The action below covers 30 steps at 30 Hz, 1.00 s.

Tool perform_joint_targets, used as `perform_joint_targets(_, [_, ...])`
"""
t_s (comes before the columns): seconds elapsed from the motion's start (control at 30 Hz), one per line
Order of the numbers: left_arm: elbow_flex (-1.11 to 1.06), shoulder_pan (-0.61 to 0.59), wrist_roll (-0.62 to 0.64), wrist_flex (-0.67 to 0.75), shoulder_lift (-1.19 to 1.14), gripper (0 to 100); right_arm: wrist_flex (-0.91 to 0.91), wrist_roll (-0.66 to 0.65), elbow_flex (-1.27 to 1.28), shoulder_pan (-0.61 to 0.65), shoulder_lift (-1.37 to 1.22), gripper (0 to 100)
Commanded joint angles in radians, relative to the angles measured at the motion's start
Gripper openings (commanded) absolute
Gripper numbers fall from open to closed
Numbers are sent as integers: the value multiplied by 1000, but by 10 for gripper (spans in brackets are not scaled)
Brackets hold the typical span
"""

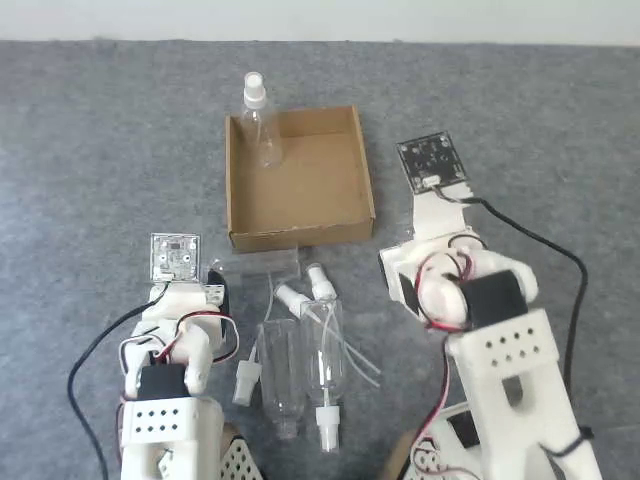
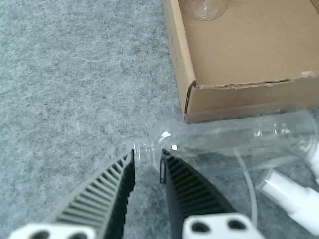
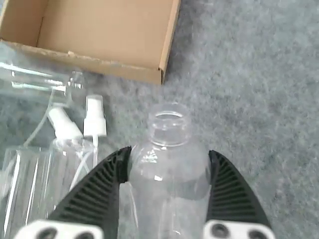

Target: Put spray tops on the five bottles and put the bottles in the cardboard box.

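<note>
The left gripper (image 2: pixel 147 159) has its fingers drawn close, holding nothing, just over the bare neck of a clear bottle lying on its side (image 2: pixel 239 134); the body of the lying bottle runs off sideways just past them, along the near wall of the cardboard box (image 2: pixel 182 64); beyond the fingertips, over that wall, the brown floor of the box shows; off to one side of the fingers a white spray top (image 2: pixel 294 194) lies on the grey carpet (image 2: pixel 65 84)

The right gripper (image 3: pixel 169 154) grasps an uncapped bottle (image 3: pixel 169 129); its fingers press the shoulders on either side, and the open mouth points ahead of the tips, toward a corner of the box; beside this gripper, on the side of the other arm, two loose spray tops (image 3: pixel 94 117) lie against more clear plastic

From above, two further bottles (image 1: pixel 283 375) lie side by side between the two arms, nearer the arm bases than either set of fingertips, with spray tops scattered among them; the box lies ahead of both grippers, and in its far corner on the left arm's side a capped bottle (image 1: pixel 265 130) leans against the wall, its white top above the rim
</note>
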<state>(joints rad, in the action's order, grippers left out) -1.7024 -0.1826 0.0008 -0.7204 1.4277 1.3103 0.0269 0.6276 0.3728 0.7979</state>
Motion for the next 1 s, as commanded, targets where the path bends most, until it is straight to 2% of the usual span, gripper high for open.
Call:
perform_joint_targets(0.0, [10, -3, -8, -5, 25, 81, -111, 34, 69, 5, 143, 115])
perform_joint_targets(0.5, [10, -3, -8, -5, 25, 81, -417, 97, 477, 2, 489, 114])
perform_joint_targets(0.97, [10, -3, -8, -5, 25, 81, -440, 153, 672, -12, 829, 114])
